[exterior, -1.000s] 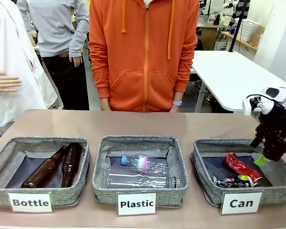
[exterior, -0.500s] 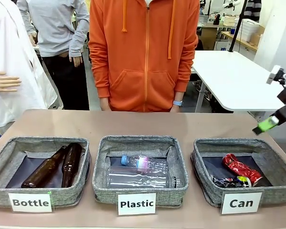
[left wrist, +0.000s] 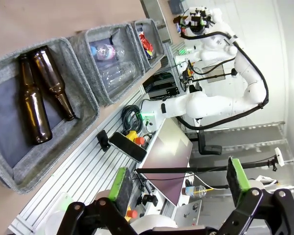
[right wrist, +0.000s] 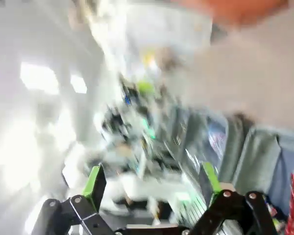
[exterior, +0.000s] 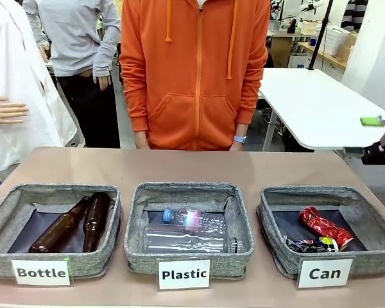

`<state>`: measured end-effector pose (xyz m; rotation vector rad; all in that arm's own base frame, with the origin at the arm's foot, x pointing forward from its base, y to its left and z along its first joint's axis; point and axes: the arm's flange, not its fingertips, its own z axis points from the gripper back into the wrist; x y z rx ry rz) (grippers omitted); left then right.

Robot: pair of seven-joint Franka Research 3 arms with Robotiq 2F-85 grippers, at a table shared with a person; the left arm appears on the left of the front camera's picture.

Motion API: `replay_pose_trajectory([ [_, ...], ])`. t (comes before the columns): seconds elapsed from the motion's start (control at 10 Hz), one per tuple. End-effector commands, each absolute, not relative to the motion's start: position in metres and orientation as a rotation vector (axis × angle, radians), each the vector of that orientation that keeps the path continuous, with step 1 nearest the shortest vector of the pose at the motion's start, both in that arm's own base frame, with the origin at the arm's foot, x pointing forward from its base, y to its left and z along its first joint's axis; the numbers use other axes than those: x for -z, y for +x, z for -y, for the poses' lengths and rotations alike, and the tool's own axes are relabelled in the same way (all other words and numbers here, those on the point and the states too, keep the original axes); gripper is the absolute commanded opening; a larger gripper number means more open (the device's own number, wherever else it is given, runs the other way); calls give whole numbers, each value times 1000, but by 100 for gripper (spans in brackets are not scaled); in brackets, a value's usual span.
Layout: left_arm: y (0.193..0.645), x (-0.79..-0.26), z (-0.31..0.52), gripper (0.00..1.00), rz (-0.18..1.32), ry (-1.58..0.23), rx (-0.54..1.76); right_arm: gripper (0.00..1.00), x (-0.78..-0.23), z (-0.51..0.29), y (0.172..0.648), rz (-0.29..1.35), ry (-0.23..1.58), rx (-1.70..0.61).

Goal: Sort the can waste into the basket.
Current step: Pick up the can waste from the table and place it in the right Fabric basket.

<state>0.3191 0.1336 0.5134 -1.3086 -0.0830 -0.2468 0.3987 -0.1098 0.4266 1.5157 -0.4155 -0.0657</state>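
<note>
Front view: both cans lie in the basket [exterior: 267, 212] marked "Can", at the right end of the row. The red can [exterior: 323, 225] runs on a slant from far-left to near-right; the black can [exterior: 311, 245] lies crosswise along the near wall, just beside it. The right gripper [exterior: 380, 138] hangs at the picture's right edge, above and beyond the basket's far right corner, so the cans sit below it and toward the middle. Its wrist picture is smeared, yet the green pads [right wrist: 94, 179] stand wide apart with nothing between them. The left gripper [left wrist: 179, 182] is also spread and empty, out beyond the bottle end, far from the cans. By my reading, the sorting looks done.
</note>
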Motion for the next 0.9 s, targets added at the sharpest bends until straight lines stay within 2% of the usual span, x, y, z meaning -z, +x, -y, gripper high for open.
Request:
replay_pose_trajectory([
  [0.0,317,-515,-134,100,72,-1296,252,100,-428,104,398,335,1443,-83],
  [0.8,317,-515,-134,100,72,-1296,252,100,-428,104,398,335,1443,-83],
])
